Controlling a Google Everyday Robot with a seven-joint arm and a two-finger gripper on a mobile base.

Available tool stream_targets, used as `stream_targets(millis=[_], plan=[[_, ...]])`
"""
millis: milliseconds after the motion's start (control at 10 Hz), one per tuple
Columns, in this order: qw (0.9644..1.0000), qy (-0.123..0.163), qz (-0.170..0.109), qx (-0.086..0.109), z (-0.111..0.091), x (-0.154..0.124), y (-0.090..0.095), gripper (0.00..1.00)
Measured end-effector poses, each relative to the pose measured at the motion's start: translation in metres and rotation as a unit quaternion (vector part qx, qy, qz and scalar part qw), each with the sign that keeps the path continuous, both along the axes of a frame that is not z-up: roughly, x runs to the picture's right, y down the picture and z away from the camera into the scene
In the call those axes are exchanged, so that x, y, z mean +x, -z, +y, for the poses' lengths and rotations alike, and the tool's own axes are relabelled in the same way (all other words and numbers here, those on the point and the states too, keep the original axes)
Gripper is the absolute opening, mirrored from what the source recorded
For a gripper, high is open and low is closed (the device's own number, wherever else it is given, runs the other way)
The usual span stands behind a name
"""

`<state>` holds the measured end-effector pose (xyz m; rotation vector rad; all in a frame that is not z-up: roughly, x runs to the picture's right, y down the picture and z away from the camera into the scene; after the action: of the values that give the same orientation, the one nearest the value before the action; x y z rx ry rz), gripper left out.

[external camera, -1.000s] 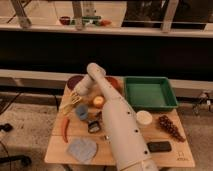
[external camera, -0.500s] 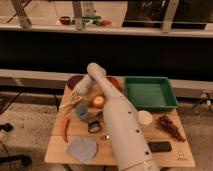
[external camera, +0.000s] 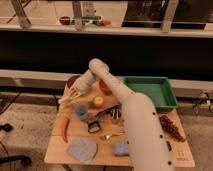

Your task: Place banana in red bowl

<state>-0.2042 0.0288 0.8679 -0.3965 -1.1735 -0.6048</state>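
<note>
Behind the small wooden tabletop (external camera: 103, 153) is a dark wall with a bright ledge on top. The banana (external camera: 65, 99) is at the back left of the tabletop. It is pale yellow and lies on a slant, with its low end pointing toward the left edge. It is right at the end effector (external camera: 74, 93), which is over that same back left part. I cannot tell how far the end effector is open, or if it has hold of the banana. The purple bowl (external camera: 74, 81) is just behind them. The red bowl (external camera: 104, 88) is a bit to the right, apart from the banana. The white arm (external camera: 125, 102) crosses in front of the red bowl and hides part of it. A small round orange fruit (external camera: 98, 101) sits just in front of the red bowl, and a blue cup (external camera: 81, 111) stands near that fruit. A red chili pepper (external camera: 65, 129) lies by the left edge, in front of the banana. A green tray (external camera: 150, 92) is at the back right. Near the front lie a grey-blue cloth (external camera: 81, 149) and a blue sponge (external camera: 121, 148).
</note>
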Motion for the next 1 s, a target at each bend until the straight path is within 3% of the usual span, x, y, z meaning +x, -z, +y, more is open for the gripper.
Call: stream_targets(millis=[500,1000], plan=[[0.997,-0.065,0.015,0.039,-0.022,0.029,0.038,0.0],[0.9877,-0.13,0.051,0.07,-0.039,0.075,0.039,0.0]])
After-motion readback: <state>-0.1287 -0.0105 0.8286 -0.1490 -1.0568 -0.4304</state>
